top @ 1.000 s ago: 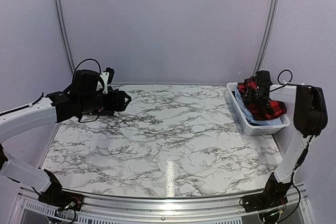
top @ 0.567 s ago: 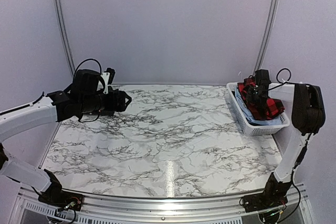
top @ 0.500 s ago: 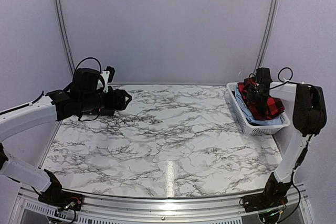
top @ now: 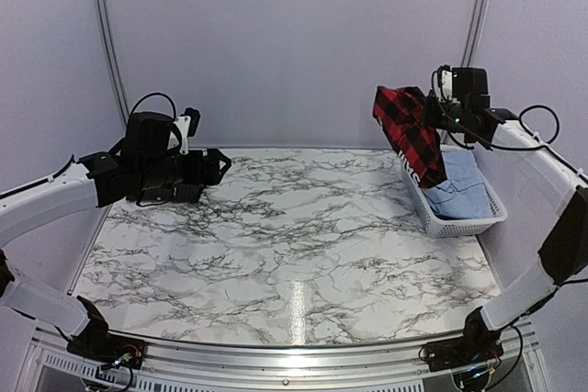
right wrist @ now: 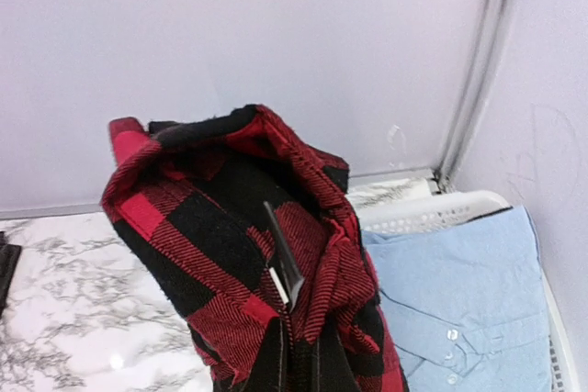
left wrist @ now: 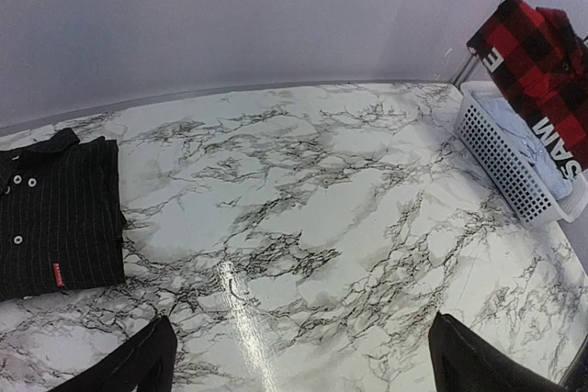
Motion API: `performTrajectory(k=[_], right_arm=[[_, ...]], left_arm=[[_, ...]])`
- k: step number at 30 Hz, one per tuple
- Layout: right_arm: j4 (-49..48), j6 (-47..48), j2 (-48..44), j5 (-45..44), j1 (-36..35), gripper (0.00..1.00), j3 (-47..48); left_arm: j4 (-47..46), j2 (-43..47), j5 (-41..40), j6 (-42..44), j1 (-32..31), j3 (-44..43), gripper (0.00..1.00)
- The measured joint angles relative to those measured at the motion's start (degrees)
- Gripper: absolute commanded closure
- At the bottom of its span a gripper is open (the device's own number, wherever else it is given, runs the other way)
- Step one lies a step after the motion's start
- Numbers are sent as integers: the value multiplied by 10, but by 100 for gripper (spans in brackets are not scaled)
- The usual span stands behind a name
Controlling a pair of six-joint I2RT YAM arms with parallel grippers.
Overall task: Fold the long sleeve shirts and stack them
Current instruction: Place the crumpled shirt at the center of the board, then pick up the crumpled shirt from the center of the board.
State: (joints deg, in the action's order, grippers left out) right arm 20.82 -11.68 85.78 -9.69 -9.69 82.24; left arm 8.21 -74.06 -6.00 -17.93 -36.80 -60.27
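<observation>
My right gripper (top: pixel 430 109) is shut on the red-and-black plaid shirt (top: pixel 410 132), holding it high above the basket's left end. The cloth hangs down bunched, its lower part in the air over the basket's left rim. In the right wrist view the plaid shirt (right wrist: pixel 230 227) wraps round my gripper (right wrist: pixel 299 337), and a small tag shows in its folds. White lettering on the plaid shirt (left wrist: pixel 542 71) shows in the left wrist view. A folded dark charcoal shirt (left wrist: pixel 55 218) lies flat at the table's left. My left gripper (top: pixel 220 170) hovers open above the table, its fingers (left wrist: pixel 138 364) wide apart.
A white slotted basket (top: pixel 459 224) stands at the table's right back corner with a light blue shirt (top: pixel 457 192) in it. The flat white wall runs close behind the table. Marble tabletop (top: pixel 294 227) spans the middle.
My right gripper closed on the plaid shirt in the basket and raised it up and leftward, so the shirt now hangs in the air. The left arm has barely moved.
</observation>
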Motion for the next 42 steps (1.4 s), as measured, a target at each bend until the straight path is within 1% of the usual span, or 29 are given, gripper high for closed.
performTrajectory(k=[4,9,11,15,16,17,18,20,21,22,23,25,29,33,35,38,42], right_arm=[[4,14,-36,30,-57,100,26],[3,30,-50,80,-151,100,49],[-4,34,-51,87,-195,100,35],[-25,34,-49,101,-290,100,-43],[-26,34,-44,105,-310,97,-60],[-30,34,-36,107,-334,89,-78],[-33,34,-25,110,-357,79,-94],[-42,30,1,117,-391,56,-118],[-44,31,16,119,-408,48,-127],[-45,31,31,121,-422,41,-133],[-45,32,43,122,-433,36,-137],[-45,34,54,126,-445,31,-145],[-47,38,55,139,-452,26,-153],[-44,58,52,139,-477,25,-162],[-40,66,47,138,-506,25,-177],[-32,71,40,139,-550,30,-208],[-18,65,40,131,-588,32,-236]], left_arm=[[0,0,4,0,0,0,1],[-3,0,11,-2,0,0,1],[-4,0,14,-3,0,0,1],[-6,0,20,-5,0,0,1],[-7,0,23,-5,0,1,1],[-7,1,27,-5,0,3,1],[-9,2,31,-5,0,7,1],[-11,3,42,-5,0,14,1],[-11,3,51,-5,0,20,1],[-11,3,55,-5,0,26,1],[-11,3,60,-5,0,31,1],[-12,3,70,-6,0,45,1],[-10,9,82,-12,0,73,1],[-10,29,106,-26,0,104,1],[-10,46,129,-39,0,127,1],[-12,66,172,-66,-9,171,1],[-10,73,211,-102,-59,233,1]])
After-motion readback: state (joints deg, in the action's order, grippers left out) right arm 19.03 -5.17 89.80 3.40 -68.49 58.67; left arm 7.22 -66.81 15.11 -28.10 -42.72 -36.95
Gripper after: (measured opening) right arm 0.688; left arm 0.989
